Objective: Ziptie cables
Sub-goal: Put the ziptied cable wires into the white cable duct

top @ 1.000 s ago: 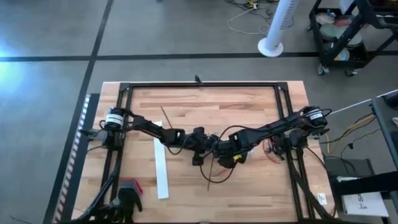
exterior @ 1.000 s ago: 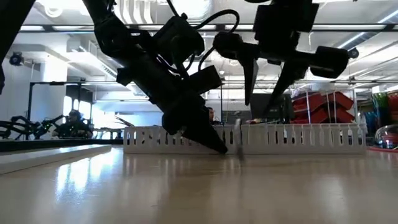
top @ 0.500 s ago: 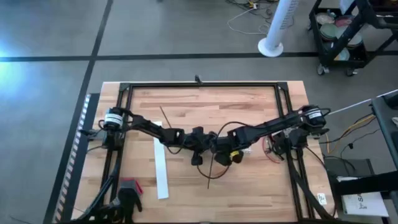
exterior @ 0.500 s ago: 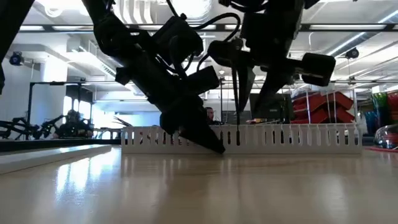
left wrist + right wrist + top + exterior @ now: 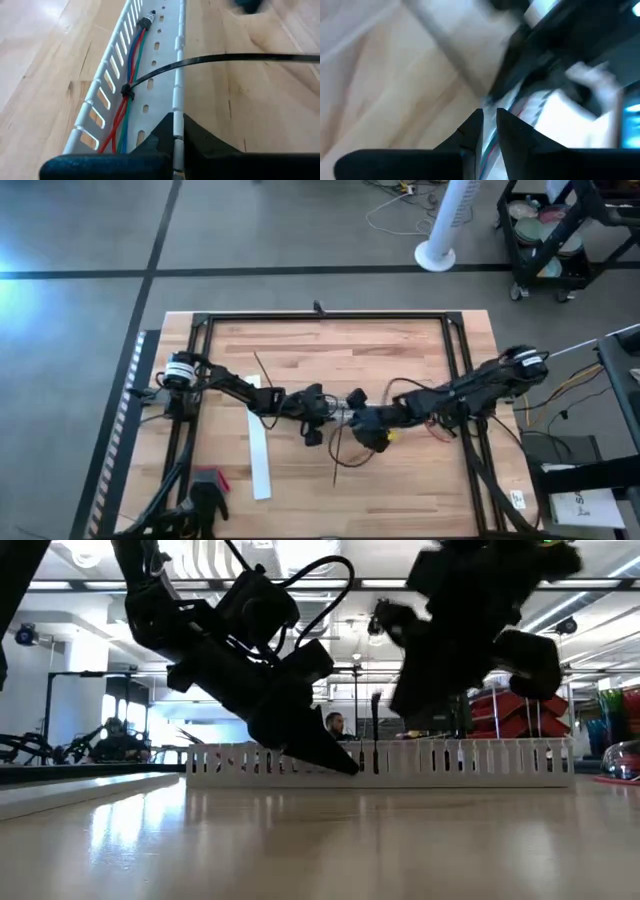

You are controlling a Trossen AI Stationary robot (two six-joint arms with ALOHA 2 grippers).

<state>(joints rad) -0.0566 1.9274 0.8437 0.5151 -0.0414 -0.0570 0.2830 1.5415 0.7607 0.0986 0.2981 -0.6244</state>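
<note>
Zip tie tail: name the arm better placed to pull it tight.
Right, probably. The left gripper is shut on the tray's wall, steadying it; the right gripper sits close beside it, seemingly free for the zip tie's tail.

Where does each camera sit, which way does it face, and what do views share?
High: overhead, straight down on the table and both arms.
Low: table height, level across; the tray, arms coming from above.
Left wrist: along the tray to the cables and zip tie; left gripper clamped on the tray wall.
Right wrist: blurred; right gripper.
Shared: low and left wrist show the tray.
</note>
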